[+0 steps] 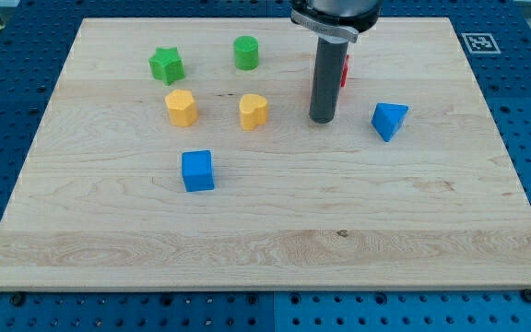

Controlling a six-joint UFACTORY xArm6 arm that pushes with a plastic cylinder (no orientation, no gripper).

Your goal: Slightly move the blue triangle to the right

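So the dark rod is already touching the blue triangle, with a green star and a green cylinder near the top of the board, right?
Not quite. In the camera view my tip stands apart from the blue triangle, on its left with bare board between them. The rest holds: the green star and green cylinder sit near the view's top.

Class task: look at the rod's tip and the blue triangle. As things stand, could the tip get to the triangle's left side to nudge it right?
Probably yes. My tip sits just to the view's left of the blue triangle, with only bare board between them.
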